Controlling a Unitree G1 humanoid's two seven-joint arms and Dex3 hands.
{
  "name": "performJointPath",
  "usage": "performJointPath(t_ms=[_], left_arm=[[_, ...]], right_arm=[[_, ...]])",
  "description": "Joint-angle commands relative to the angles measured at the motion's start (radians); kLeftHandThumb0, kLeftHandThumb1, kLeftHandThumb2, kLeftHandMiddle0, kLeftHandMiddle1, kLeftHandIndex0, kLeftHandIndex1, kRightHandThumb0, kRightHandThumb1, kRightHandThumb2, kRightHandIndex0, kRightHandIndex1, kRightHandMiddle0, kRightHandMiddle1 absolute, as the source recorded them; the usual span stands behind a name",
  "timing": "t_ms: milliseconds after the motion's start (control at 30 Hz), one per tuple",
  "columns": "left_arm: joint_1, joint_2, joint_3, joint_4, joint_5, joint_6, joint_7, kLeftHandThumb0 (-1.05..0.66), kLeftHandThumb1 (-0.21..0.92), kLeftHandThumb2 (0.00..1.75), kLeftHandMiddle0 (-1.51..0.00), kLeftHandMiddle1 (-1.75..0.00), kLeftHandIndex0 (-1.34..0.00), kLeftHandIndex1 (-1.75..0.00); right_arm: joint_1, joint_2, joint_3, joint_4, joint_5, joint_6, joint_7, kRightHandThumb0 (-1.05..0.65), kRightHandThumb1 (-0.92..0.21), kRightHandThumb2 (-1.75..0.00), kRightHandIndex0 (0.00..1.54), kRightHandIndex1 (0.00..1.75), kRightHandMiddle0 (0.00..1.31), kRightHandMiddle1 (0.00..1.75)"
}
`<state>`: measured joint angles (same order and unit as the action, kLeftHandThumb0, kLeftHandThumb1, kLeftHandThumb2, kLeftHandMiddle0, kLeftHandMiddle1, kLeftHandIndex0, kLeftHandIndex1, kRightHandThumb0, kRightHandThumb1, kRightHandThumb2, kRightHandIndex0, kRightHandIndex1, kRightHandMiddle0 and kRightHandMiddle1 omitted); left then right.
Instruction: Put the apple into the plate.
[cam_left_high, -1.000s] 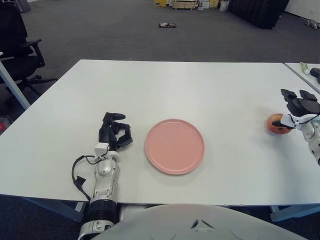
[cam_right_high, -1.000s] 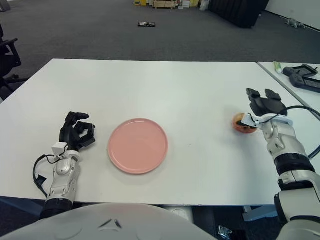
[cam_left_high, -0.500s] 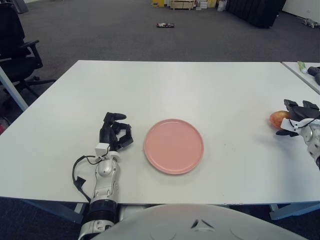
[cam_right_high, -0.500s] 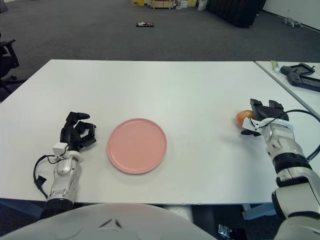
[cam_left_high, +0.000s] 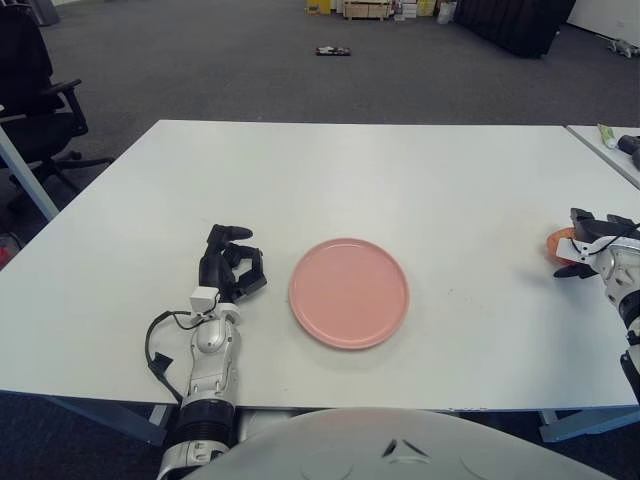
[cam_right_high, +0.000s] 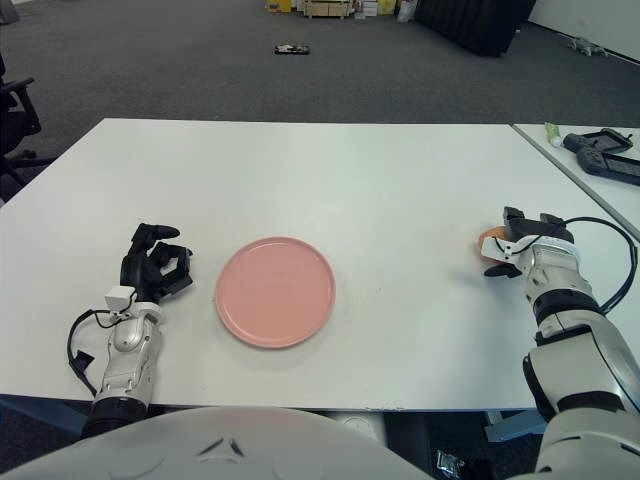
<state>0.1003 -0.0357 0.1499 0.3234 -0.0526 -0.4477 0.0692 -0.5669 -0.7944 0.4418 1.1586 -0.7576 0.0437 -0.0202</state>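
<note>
Apple sits at the far right of the white table, mostly hidden behind the dark fingers of the right hand, so only an orange-red sliver shows on the inward side of the hand. Whether the hand has a firm grasp on the fruit cannot be told. The apple appears low, at or just above the tabletop; contact with the surface cannot be judged. Being round, and with so little of it showing, the apple has no readable long axis, and its stem direction is hidden. Pink plate lies well apart from this hand, off to its left and slightly nearer the robot, close to the table's middle front, flat and holding nothing. The coming move, as a judgement, is closing the right hand on the apple. The left hand shows just beside the plate's left edge with fingers curled, holding nothing; it is nearer the plate but far from the apple
</note>
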Motion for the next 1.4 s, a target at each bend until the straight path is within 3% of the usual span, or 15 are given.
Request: performJointPath(t_ms=[0,400,467,533,567,633,733,833,867,933,1000,1100,1200,1367], left_arm=[[-0.002,0.001,-0.002,0.011,0.003,0.01,0.002,-0.01,0.42,1.15,-0.54,-1.59,-0.4,-1.75],[0.001,0.002,-0.002,0.004,0.023,0.02,0.012,-0.01,0.41,1.17,-0.53,-1.62,-0.41,-1.75],[0.001,0.002,-0.001,0.005,0.021,0.021,0.01,-0.01,0.41,1.18,-0.52,-1.62,-0.4,-1.75],[0.0,0.002,0.0,0.005,0.019,0.019,0.008,-0.01,0.41,1.18,-0.52,-1.63,-0.4,-1.75],[0.0,0.002,0.0,0.006,0.019,0.018,0.007,-0.01,0.41,1.18,-0.52,-1.64,-0.4,-1.75],[0.0,0.003,0.001,0.006,0.018,0.015,0.005,-0.01,0.41,1.19,-0.52,-1.65,-0.39,-1.75],[0.001,0.004,0.002,0.005,0.017,0.014,0.004,-0.01,0.41,1.19,-0.52,-1.65,-0.39,-1.75],[0.0,0.004,0.002,0.006,0.018,0.013,0.005,-0.01,0.41,1.18,-0.52,-1.65,-0.39,-1.75],[-0.001,0.004,0.003,0.007,0.017,0.013,0.004,-0.01,0.41,1.18,-0.52,-1.65,-0.39,-1.75],[-0.002,0.004,0.004,0.008,0.015,0.013,0.003,-0.01,0.41,1.18,-0.52,-1.64,-0.39,-1.75],[-0.003,0.004,0.005,0.01,0.014,0.013,0.003,-0.01,0.41,1.18,-0.53,-1.64,-0.39,-1.75],[-0.005,0.004,0.006,0.012,0.013,0.012,0.003,-0.01,0.41,1.18,-0.53,-1.63,-0.4,-1.75],[-0.007,0.005,0.007,0.016,0.016,0.007,0.006,-0.01,0.41,1.18,-0.54,-1.62,-0.4,-1.75],[-0.009,0.006,0.006,0.018,0.018,0.007,0.007,-0.01,0.4,1.19,-0.53,-1.64,-0.4,-1.75]], right_arm=[[0.001,0.043,0.042,0.047,-0.018,-0.005,0.051,-1.05,-0.77,-0.24,0.0,0.0,0.0,0.0],[-0.02,0.073,0.056,0.074,0.008,0.017,0.026,-1.01,-0.81,-0.25,0.0,0.0,0.0,0.0],[-0.024,0.081,0.042,0.103,0.021,0.007,-0.019,-0.97,-0.76,-0.36,0.02,0.02,0.0,0.0],[-0.03,0.086,0.025,0.128,0.038,-0.01,-0.055,-0.92,-0.69,-0.53,0.02,0.21,0.0,0.03],[-0.033,0.087,0.017,0.132,0.046,-0.017,-0.068,-0.87,-0.66,-0.59,0.01,0.41,0.0,0.21],[-0.037,0.087,0.001,0.14,0.065,-0.04,-0.09,-0.83,-0.63,-0.63,0.03,0.57,0.0,0.44],[-0.035,0.09,-0.011,0.142,0.081,-0.064,-0.119,-0.72,-0.54,-0.8,0.06,1.09,0.0,1.31],[-0.034,0.09,-0.014,0.143,0.088,-0.078,-0.144,-0.64,-0.48,-0.9,0.14,1.33,0.12,1.6],[-0.032,0.091,-0.015,0.142,0.09,-0.083,-0.159,-0.62,-0.47,-0.91,0.15,1.37,0.14,1.63],[-0.03,0.092,-0.017,0.142,0.091,-0.087,-0.183,-0.51,-0.46,-1.04,0.24,1.58,0.34,1.7],[-0.029,0.094,-0.019,0.142,0.092,-0.086,-0.21,-0.27,-0.39,-1.12,0.49,1.49,0.4,1.72],[-0.029,0.099,-0.022,0.144,0.093,-0.08,-0.242,-0.09,-0.24,-1.33,0.7,1.53,0.45,1.74],[-0.032,0.11,-0.033,0.149,0.1,-0.064,-0.28,-0.03,-0.14,-1.47,0.8,1.58,0.51,1.74],[-0.038,0.126,-0.052,0.146,0.113,-0.042,-0.343,-0.01,-0.08,-1.54,0.85,1.59,0.55,1.75]])
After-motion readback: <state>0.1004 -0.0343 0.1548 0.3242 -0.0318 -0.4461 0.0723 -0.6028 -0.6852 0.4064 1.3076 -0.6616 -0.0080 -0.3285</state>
